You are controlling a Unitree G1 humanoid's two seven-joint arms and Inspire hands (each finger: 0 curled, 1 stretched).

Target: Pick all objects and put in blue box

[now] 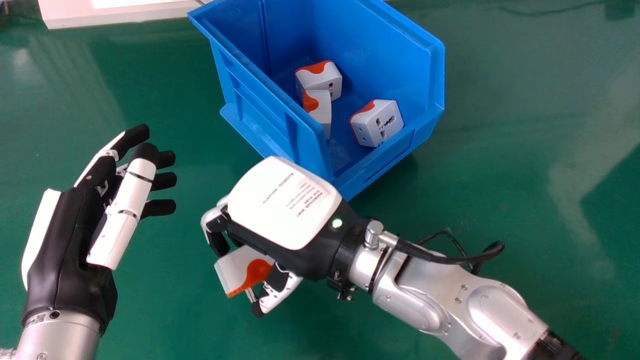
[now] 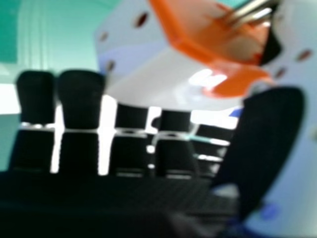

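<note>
The robot's right hand (image 1: 300, 225) pinches a white-and-orange travel adapter (image 1: 237, 270) between its bent fingers and its thumb, outside the blue box (image 1: 272, 107). The head view gives the back of this hand, a lit green light (image 1: 337, 223) near its wrist, and the adapter projecting past the palm on the side toward the robot. The right hand view gives the grip from within: black fingertips (image 2: 81, 89) stand in a row, the adapter lies over some of them, and the thumb (image 2: 272, 134) meets it beside its metal pins (image 2: 247, 12). The adapter is held clear of the green table (image 1: 525, 165).

Beyond the right hand stands the box, its near corner partly behind the hand's white back cover in the head view. Inside are three similar adapters: a far one (image 1: 320, 77), a middle one (image 1: 322, 112) overlapping it in this view, and a separate one (image 1: 382, 125) farther right, by the near wall.

To the left of the right hand, well apart from it, is the left hand (image 1: 65, 250), its fingers bent and curling toward the right, its thumb held out in front of them.
</note>
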